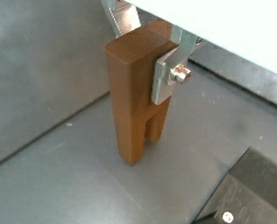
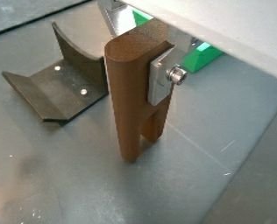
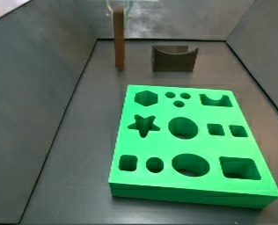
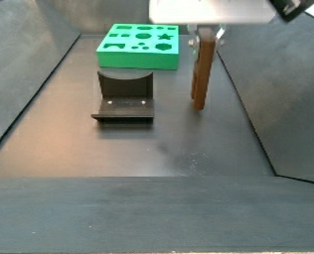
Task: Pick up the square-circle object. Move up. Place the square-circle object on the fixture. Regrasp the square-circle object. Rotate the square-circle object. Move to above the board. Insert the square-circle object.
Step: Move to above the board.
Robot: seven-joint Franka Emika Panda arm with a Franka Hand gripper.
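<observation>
Square-circle object (image 1: 135,96) upright, pinched at top by gripper (image 1: 147,35), wrist views. Side views: peg (image 4: 200,69) beside fixture (image 4: 124,99), lower end at floor; fixture placing, regrasp, board (image 3: 188,141) insert pending.

Square-circle object (image 1: 131,96): brown, wood-coloured, smooth matt faces, faint sheen along the rounded edge seen in a wrist view (image 2: 127,92); upright, its top clamped in the gripper (image 1: 152,54).

Fingers (image 1: 170,74): flat silver plates, brushed-metal look, 1 bright screw head noted; dark pads hardly seen.

Fixture (image 2: 61,77): dark grey-brown, matt, hard like metal or plastic; which cannot be told. 2 pale fastener dots on its base.

Board (image 3: 188,142): bright green, smooth, plastic-looking, slightly glossy on top, cut-outs cleanly edged.

Floor (image 4: 160,139): dark grey, smooth, dull sheen, fine scratches recorded in a wrist view (image 2: 211,149).
</observation>
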